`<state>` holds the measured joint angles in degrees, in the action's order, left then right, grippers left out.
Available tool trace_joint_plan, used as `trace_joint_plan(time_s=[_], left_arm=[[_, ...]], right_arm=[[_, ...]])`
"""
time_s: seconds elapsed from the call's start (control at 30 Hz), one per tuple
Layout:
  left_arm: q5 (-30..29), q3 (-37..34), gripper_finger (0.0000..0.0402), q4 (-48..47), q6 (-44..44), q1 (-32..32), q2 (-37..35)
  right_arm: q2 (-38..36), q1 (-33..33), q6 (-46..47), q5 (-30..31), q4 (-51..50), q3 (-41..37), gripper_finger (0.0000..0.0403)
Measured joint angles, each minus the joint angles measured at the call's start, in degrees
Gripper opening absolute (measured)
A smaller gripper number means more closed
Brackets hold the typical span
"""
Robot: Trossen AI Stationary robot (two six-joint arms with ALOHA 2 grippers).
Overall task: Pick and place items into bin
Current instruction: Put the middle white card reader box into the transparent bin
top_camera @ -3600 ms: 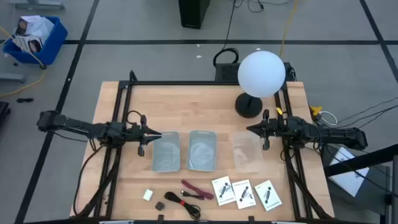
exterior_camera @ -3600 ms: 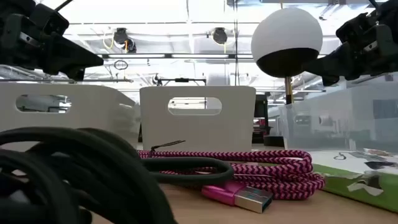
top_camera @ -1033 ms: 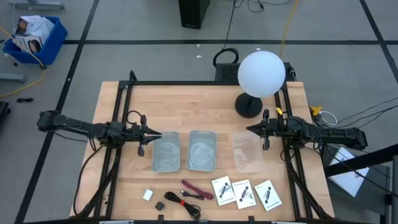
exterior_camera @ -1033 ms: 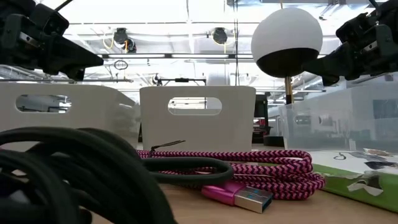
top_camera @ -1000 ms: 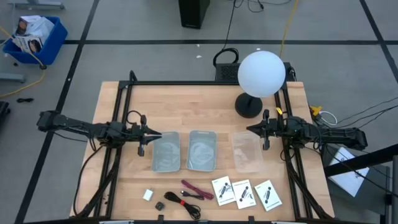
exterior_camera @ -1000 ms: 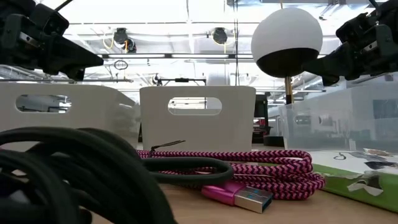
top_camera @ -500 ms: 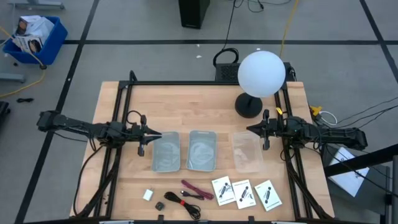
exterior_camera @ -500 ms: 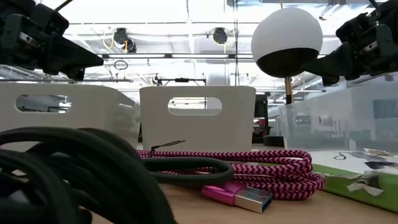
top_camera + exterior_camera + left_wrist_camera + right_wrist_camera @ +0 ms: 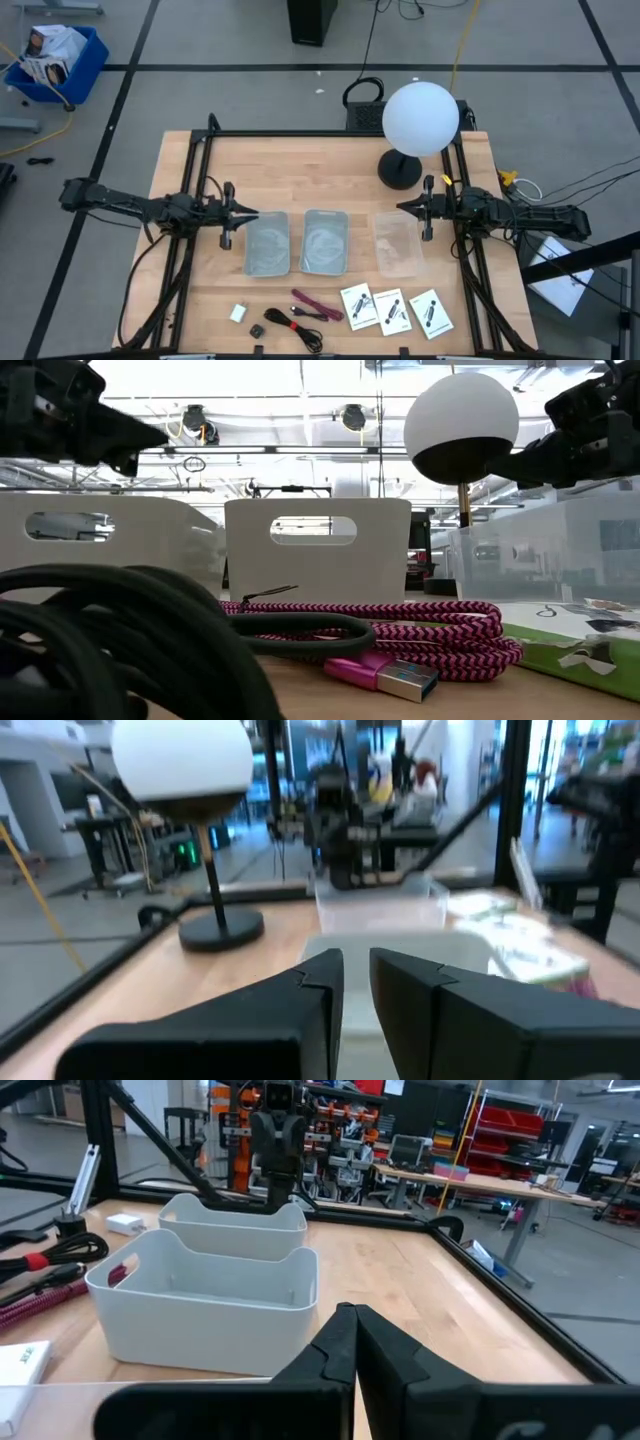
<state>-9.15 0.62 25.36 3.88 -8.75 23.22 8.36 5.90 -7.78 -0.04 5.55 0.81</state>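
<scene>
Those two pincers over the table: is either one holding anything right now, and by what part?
Nothing is held. The left pincer hangs slightly parted and empty beside the bins; the right pincer is shut on nothing.

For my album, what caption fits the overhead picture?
Two robot arms wait over three bins, with cards, cables and a globe lamp on the wooden table.
</scene>
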Motion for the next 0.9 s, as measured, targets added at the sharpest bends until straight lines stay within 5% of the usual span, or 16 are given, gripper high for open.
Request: trace_joint_plan(time_s=[0.4, 0.9], left_arm=[[0.0, 0.0, 0.0063, 5.7, -5.6, 0.0, 0.0], [-2.0, 0.0, 0.0063, 8.3, 7.9, 0.0, 0.0]], right_arm=[[0.0, 0.0, 1.4, -0.1, 4.4, 0.0, 0.0000], [0.7, -0.2, 3.1, -3.8, 13.7, 2.6, 0.0009]])
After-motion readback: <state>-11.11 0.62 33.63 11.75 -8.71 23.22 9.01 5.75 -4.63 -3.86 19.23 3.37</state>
